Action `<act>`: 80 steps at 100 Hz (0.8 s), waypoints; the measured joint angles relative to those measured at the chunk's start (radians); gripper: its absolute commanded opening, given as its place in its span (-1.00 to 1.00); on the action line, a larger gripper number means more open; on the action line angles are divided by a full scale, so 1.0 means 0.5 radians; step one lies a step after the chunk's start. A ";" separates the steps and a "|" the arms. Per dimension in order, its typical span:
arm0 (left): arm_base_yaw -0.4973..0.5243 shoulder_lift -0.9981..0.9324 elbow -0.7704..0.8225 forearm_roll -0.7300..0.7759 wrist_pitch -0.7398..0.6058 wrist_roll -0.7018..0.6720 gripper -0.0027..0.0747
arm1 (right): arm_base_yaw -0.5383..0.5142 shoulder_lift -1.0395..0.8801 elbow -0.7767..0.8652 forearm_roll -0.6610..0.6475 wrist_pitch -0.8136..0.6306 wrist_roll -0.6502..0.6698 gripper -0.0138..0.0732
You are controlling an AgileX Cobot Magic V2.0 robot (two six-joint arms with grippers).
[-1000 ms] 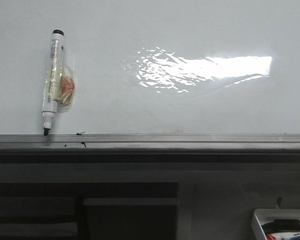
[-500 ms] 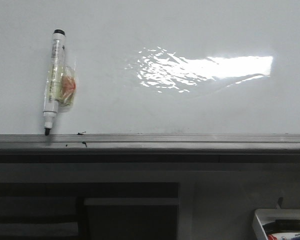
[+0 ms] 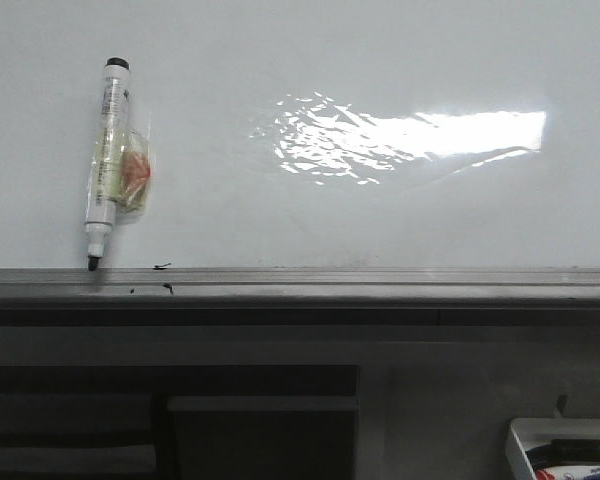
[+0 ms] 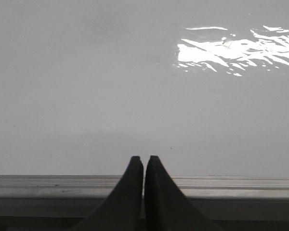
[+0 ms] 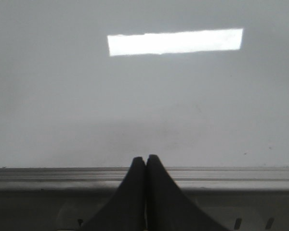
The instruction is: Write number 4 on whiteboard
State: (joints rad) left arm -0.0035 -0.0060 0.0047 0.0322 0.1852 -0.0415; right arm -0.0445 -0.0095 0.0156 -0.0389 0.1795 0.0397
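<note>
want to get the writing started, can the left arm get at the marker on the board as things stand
Probably yes: nothing stands around the marker, which sits on the whiteboard above the ledge. But the left gripper is shut and must open first.

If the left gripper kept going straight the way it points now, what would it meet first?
Most likely the whiteboard. The left gripper, jaws shut and empty, points at bare board just above the grey ledge. Nothing shows between them, though the gap cannot be judged.
</note>
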 measured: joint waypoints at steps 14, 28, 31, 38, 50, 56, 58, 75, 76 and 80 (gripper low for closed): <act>0.000 0.018 -0.011 -0.035 0.006 0.000 -0.99 | 0.000 0.131 -0.021 0.078 0.152 0.000 -0.82; 0.000 0.203 -0.158 -0.024 0.124 0.000 -0.98 | 0.000 0.365 -0.164 0.127 0.225 0.000 -0.82; 0.000 0.253 -0.205 -0.015 0.153 0.000 -0.98 | 0.000 0.426 -0.211 0.127 0.234 0.000 -0.82; 0.000 0.369 -0.312 -0.003 0.186 0.000 -0.98 | 0.000 0.542 -0.295 0.131 0.243 0.000 -0.82; 0.000 0.503 -0.419 0.027 0.176 0.000 -0.98 | 0.000 0.679 -0.358 0.135 0.252 0.000 -0.82; 0.000 0.543 -0.428 0.048 0.162 0.000 -0.85 | 0.000 0.708 -0.358 0.135 0.262 0.000 -0.82; 0.000 0.554 -0.428 0.053 0.158 0.000 -0.76 | 0.000 0.712 -0.358 0.135 0.268 0.000 -0.82; 0.000 0.606 -0.428 0.052 -0.047 0.000 0.00 | 0.000 0.717 -0.358 0.135 0.266 0.000 -0.82; 0.000 0.606 -0.428 0.052 -0.060 0.000 0.02 | 0.000 0.717 -0.358 0.135 0.263 0.000 -0.82; 0.000 0.620 -0.419 0.044 -0.152 0.000 0.06 | 0.000 0.717 -0.358 0.135 0.249 0.000 -0.82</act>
State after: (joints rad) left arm -0.0035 0.3042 -0.2049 0.0543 0.1092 -0.0415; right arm -0.0445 0.3492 -0.1634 0.0287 0.3042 0.0397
